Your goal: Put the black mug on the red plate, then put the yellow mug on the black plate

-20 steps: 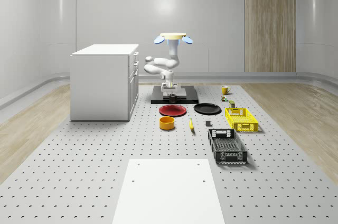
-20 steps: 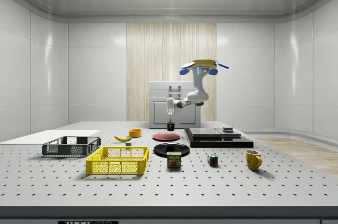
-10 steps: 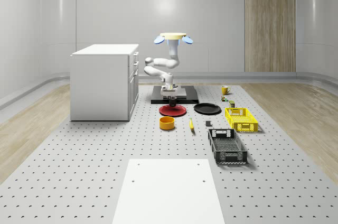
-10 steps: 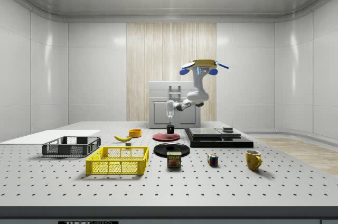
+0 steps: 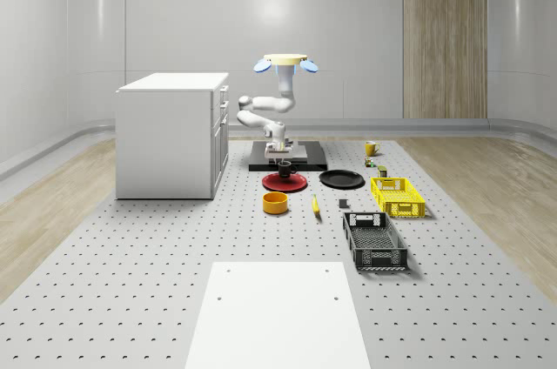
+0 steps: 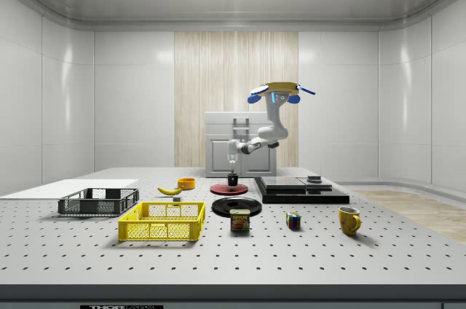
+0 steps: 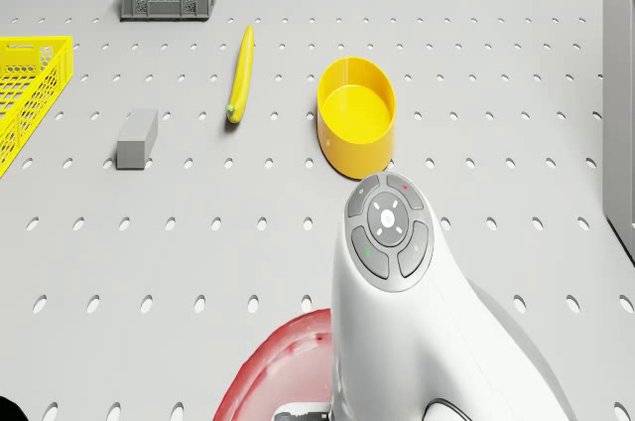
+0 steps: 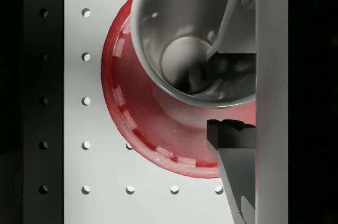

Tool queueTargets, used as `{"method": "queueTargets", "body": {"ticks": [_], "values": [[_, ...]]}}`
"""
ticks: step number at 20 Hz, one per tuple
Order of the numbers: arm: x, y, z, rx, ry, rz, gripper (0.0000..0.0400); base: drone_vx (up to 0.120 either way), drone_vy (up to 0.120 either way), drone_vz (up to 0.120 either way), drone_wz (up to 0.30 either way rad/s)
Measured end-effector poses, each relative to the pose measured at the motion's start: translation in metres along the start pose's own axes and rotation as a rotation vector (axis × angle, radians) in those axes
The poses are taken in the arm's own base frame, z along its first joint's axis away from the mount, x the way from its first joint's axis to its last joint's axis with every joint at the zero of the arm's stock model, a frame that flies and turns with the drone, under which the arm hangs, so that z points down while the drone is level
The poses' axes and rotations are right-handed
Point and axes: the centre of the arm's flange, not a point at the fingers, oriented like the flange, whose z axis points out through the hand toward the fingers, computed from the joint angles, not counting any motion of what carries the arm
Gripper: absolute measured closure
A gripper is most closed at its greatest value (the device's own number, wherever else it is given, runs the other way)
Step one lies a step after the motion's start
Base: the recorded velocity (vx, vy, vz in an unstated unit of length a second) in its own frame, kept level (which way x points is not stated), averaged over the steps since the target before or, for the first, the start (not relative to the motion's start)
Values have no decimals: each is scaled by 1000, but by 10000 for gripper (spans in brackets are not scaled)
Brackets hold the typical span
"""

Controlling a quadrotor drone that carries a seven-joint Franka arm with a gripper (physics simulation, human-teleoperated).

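The drone hovers over the dark platform beside the white cabinet, its arm reaching down. My gripper is open around the black mug's wall, no longer holding it; the mug is upright right over the red plate; whether the two touch I cannot tell. In the wrist view one finger is inside the mug and the other outside its wall, with the red plate beneath. The black plate lies beside the red one. The yellow mug stands apart.
A yellow bowl, a banana and a grey block lie beyond the red plate. A yellow crate and a black crate stand at the whole-scene view's right. The white cabinet is at its left.
The gripper has carried the black mug off the platform's edge to above the red plate and lowered it. The drone has stayed in place.
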Motion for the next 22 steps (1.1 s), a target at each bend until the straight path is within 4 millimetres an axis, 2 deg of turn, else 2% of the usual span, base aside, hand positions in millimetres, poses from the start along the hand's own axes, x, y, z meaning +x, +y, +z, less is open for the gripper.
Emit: {"method": "queueTargets", "body": {"ticks": [1,3,5,7,14,19,22], "values": [[0,0,1,0,0,0,176,0,0,0,0],[1,-1,-2,0,0,0,107,0,0,0,0],[1,-1,-7,0,0,0,65,0,0,0,0],[1,-1,-15,0,0,0,39,0,0,0,0],[1,-1,-36,0,0,0,7,0,0,0,0],[1,-1,-41,0,0,0,2,0,0,112,0],[1,-1,-43,0,0,0,1,0,120,0,0]]}}
